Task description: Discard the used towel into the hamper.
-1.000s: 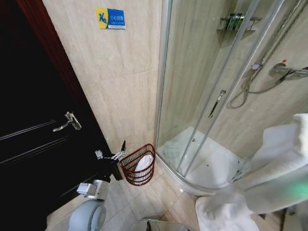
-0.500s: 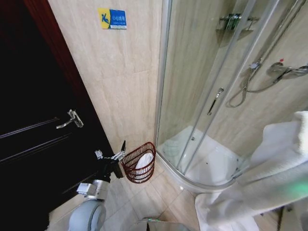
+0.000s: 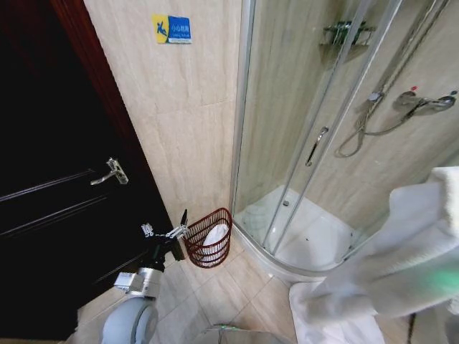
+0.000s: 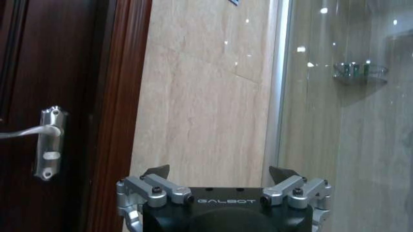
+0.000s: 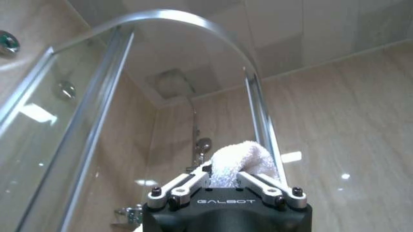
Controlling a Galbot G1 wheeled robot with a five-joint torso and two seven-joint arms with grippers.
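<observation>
The hamper (image 3: 208, 242), a small reddish-brown open-weave basket, stands on the floor against the tiled wall between the door and the shower; something white lies inside it. A large white towel (image 3: 405, 261) hangs at the right of the head view, draped over my right arm. In the right wrist view my right gripper (image 5: 225, 178) is shut on a bunched part of the towel (image 5: 240, 157), pointing up toward the shower frame. My left gripper (image 3: 166, 228) hovers at about door-handle height, just left of the hamper, and stands open (image 4: 219, 171) with nothing between its fingers.
A dark wooden door (image 3: 57, 201) with a metal handle (image 3: 111, 172) fills the left. The curved glass shower enclosure (image 3: 315, 143) with its white tray (image 3: 308, 236) stands right of the hamper. A blue and yellow sign (image 3: 171, 29) hangs on the wall. Tiled floor (image 3: 229, 294) lies before the hamper.
The whole head picture has shifted a little, so the camera has moved. The towel stays in the right gripper, and the left gripper keeps its place beside the hamper.
</observation>
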